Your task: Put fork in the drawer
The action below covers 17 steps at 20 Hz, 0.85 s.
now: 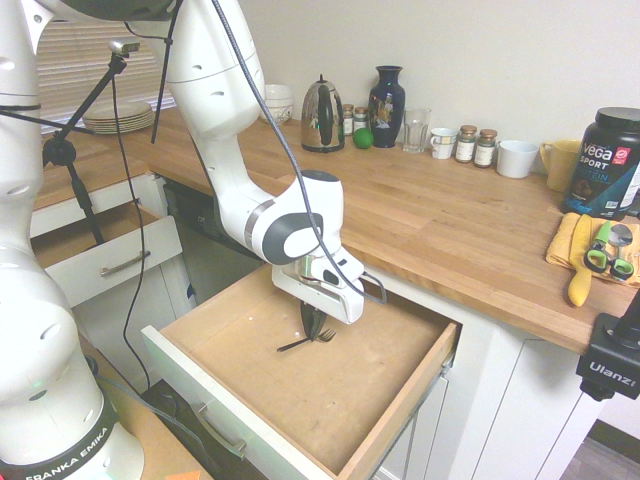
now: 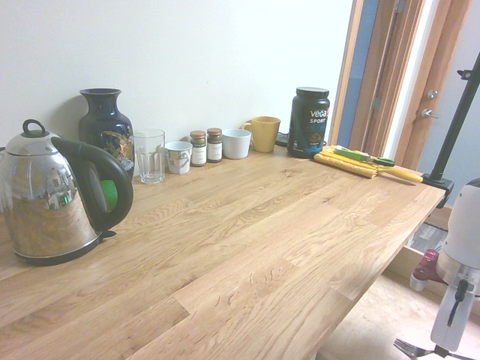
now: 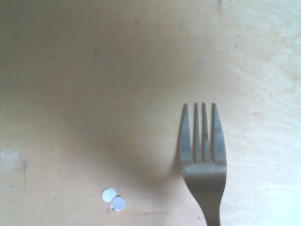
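Fork down in the drawer, nearly done.
I see the drawer open, my gripper clamped shut on the fork at the bare bottom; only letting go remains, I judge.

Silver fork over the brown speckled bottom of the white-fronted drawer, beside two white dots.

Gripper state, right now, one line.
Gripper: shut on the fork, pointing straight down, low inside the open drawer.
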Available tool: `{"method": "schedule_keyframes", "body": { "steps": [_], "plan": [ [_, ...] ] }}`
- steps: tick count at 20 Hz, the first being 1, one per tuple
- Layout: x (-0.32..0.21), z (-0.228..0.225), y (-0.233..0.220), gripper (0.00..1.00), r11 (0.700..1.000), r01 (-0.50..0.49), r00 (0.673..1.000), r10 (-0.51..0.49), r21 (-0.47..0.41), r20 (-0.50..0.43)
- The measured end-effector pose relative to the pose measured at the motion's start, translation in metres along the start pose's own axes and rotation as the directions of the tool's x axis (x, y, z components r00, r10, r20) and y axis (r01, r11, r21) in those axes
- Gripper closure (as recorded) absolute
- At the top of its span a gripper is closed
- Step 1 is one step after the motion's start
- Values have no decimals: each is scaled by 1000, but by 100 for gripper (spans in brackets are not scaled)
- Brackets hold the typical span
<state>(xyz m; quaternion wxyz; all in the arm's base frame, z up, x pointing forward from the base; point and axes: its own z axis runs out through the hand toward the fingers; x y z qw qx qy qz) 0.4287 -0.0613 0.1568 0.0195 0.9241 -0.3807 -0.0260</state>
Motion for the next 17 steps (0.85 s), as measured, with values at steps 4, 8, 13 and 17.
{"method": "schedule_keyframes", "body": {
  "steps": [4, 8, 13, 17],
  "plan": [
    [2, -1, -2, 0, 1000, 0, 1000, 0, -2, -1],
    [4, -2, -1, 0, 1000, -4, 1000, 4, -4, 0],
    [3, -2, -2, 0, 1000, -2, 1000, 2, -5, 1],
    [2, -3, -3, 0, 1000, -1, 1000, 1, -2, -1]
  ]
}}
